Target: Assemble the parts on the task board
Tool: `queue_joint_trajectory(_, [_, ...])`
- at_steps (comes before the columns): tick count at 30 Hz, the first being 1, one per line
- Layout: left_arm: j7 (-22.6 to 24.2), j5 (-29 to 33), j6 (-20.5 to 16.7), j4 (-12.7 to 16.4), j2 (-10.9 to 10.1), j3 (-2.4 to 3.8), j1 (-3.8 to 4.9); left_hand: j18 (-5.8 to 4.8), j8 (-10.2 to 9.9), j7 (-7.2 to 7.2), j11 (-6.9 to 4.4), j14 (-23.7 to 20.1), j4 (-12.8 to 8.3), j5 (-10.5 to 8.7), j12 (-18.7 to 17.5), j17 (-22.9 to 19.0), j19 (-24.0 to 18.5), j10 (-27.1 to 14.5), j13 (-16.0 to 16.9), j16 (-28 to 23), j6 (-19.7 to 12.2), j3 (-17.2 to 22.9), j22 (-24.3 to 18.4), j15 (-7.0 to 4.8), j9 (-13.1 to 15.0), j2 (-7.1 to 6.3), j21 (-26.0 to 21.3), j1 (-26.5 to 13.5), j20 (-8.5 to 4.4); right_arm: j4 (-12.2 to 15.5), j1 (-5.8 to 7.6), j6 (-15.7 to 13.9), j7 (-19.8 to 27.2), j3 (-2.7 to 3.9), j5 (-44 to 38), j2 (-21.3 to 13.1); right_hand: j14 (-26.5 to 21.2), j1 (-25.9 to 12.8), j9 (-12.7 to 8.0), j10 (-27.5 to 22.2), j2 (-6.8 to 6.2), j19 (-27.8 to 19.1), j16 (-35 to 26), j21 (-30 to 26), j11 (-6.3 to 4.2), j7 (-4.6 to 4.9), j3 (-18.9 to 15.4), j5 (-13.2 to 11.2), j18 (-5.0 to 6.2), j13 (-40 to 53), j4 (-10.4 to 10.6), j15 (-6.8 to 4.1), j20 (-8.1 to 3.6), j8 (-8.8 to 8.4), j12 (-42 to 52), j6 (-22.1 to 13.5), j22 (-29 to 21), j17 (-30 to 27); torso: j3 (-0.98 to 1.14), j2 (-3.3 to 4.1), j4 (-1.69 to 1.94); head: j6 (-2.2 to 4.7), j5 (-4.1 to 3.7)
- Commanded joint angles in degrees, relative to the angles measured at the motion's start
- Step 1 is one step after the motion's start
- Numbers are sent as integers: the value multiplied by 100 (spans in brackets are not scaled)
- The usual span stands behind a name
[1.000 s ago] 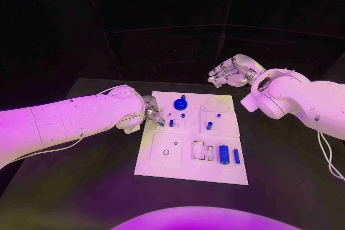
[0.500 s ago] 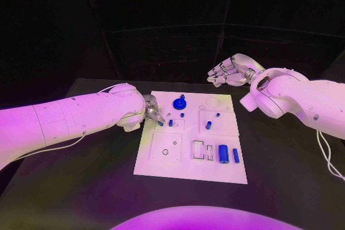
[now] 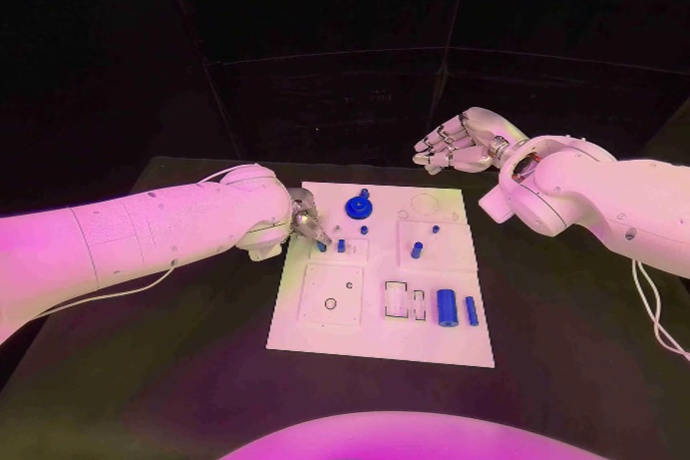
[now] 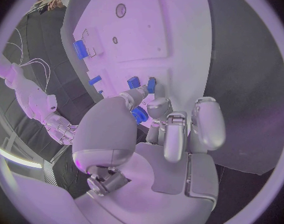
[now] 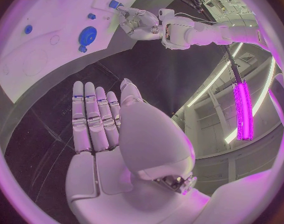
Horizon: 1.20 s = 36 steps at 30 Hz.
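The white task board [image 3: 338, 330] lies mid-table. My left hand [image 3: 302, 224] hovers over its left edge near the far end, thumb and fingers curled together. In the left wrist view my left hand [image 4: 161, 134] pinches a small blue part [image 4: 139, 115] between thumb and a finger. Two small blue pegs [image 3: 341, 244] stand just beyond the fingertips. A blue gear [image 3: 357, 207] sits at the far end. My right hand [image 3: 458, 141] is raised behind the board's far right corner; its fingers [image 5: 92, 114] lie straight side by side, holding nothing.
A blue cylinder [image 3: 448, 307] and a thin blue bar [image 3: 471, 310] lie at the board's near right, beside rectangular slots [image 3: 397, 297]. Another small peg [image 3: 417, 248] stands mid-board. A square plate with a round hole [image 3: 331, 303] is at the near left. Black table [image 3: 172, 360] surrounds the board.
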Motion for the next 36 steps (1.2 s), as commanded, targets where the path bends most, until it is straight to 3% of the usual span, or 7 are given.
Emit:
queue_joint_trajectory(1, [-101, -36, 104, -29, 11, -22, -24, 6, 15, -12, -38, 605, 3, 23, 67, 1509, 12, 21, 57, 18, 54, -70, 10, -43, 4, 16, 13, -48, -35, 7, 13, 33, 22, 4, 12, 6, 1, 6, -6, -21, -14, 39, -36, -41, 37, 104, 2, -33, 55, -8, -25, 29, 19, -29, -31, -38, -9, -13, -1, 1, 5, 1, -5])
queue_joint_trajectory(20, [-115, -36, 114, -39, 9, -21, -23, -1, 40, -34, -59, 605, 253, 22, 101, 1509, 32, 37, 108, 18, 138, -661, 44, -66, 21, -76, 16, -300, -61, 1, 13, 31, 20, 4, 12, 5, -10, -7, -6, -32, -20, 44, -48, -61, 43, 109, 0, -40, 52, -11, -28, 36, 23, -37, -35, -47, -22, -36, -3, 1, 8, -9, -9])
queue_joint_trajectory(30, [-72, -40, -105, -23, -32, -20, -25, -3, 52, -17, -41, 605, 771, 17, 93, 1509, 42, 26, 83, 18, 180, -1456, 64, -56, 28, -176, 9, -752, -56, -6, 13, 22, 15, 4, 12, 6, -32, -25, -6, -57, -28, 42, -68, -100, 55, 121, -2, -47, 48, -12, -33, 49, 31, -52, -44, -66, -46, -73, -7, -2, 12, -1, -11])
queue_joint_trajectory(36, [177, -22, -538, 38, -107, -18, -26, 22, 79, -27, -47, 600, 1056, 20, -3, 1491, -3, -55, -54, 10, 121, -2052, -25, -69, 53, -99, -89, -716, -71, -26, 13, 43, 23, 4, 12, 23, -48, -42, -7, -76, -37, 40, -80, -128, 65, 129, -6, -48, 45, -12, -36, 58, 37, -62, -48, -82, -64, -98, -8, -5, 13, 3, -9])
